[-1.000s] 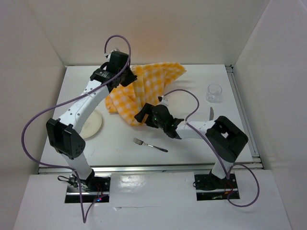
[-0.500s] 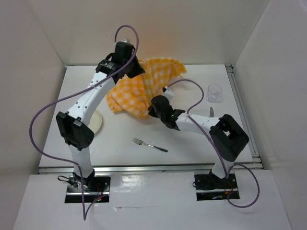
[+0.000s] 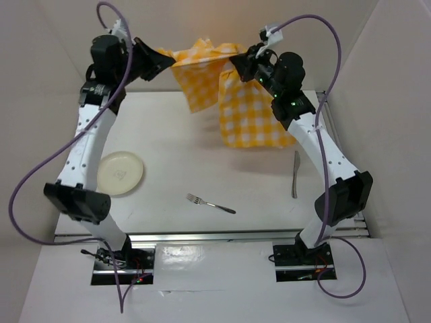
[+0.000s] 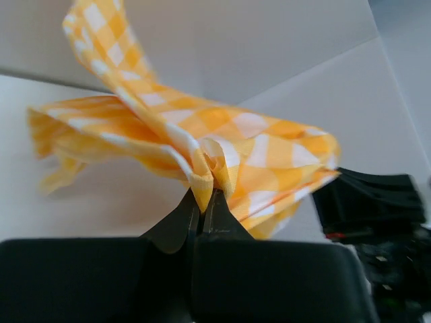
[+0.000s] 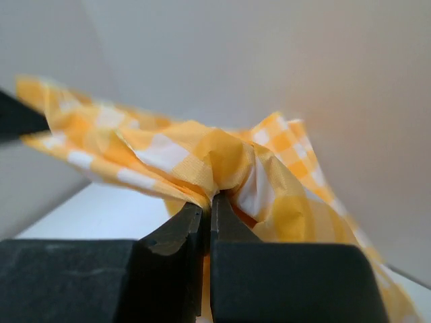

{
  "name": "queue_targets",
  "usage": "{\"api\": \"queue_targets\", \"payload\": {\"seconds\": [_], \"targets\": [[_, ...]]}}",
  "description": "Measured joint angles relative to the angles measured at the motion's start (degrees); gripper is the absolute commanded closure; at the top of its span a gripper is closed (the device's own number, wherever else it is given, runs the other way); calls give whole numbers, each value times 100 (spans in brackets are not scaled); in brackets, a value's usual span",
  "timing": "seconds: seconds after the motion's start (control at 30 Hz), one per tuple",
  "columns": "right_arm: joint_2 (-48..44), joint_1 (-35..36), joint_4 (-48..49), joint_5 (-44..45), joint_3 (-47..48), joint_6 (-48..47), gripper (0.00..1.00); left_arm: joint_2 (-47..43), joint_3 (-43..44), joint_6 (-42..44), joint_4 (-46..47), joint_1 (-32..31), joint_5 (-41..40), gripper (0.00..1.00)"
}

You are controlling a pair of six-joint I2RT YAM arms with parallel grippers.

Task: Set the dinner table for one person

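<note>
Above the dinner table (image 3: 168, 171), checked cloth (image 3: 252, 118) hanging, left fingers (image 4: 176, 225) and right fingers (image 5: 178, 232) pinched closed on it

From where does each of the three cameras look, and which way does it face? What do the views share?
Top external: above and behind the arm bases, facing down on the dinner table; both arms show, left fingers and right fingers holding the yellow-and-white checked cloth in the air.
Left wrist: on the left arm, facing along its own shut fingers to the pinched cloth.
Right wrist: on the right arm, facing along its own shut fingers to its pinched cloth fold.
Shared: every view shows the cloth.
</note>
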Motion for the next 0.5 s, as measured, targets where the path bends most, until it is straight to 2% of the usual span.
{"api": "queue_targets", "payload": {"seconds": [0.03,0.07,0.1,0.13,0.17,0.2,0.23,0.3,0.4,0.5], "targets": [[-70,2,-2,-328,-166,-68,100,-435,-474,-9,138,140,85,100],[-192,9,-31,-629,-448,-114,93,-800,-859,9,199,205,122,100],[-328,28,-26,-848,-789,-122,76,-1110,-1239,35,262,232,129,100],[-518,48,-74,-1047,-1222,-127,46,-1438,-1685,68,293,245,125,100],[-717,59,-162,-1064,-1620,-114,21,-1735,-2127,116,245,275,39,100],[-916,15,-278,-1045,-2011,-114,12,-2017,-2618,219,260,378,-92,100],[-1069,-72,-409,-1040,-2315,-96,6,-2280,-3134,256,236,553,-254,100],[-1443,-273,-699,-940,-3014,-52,0,-2723,-4177,409,96,927,-745,100],[-1912,-505,-1202,-914,-3895,195,0,-3067,-5375,564,-129,1244,-1462,100],[-2415,-498,-1639,-1025,-4640,616,0,-3147,-6214,695,-278,1239,-1808,100]]}}
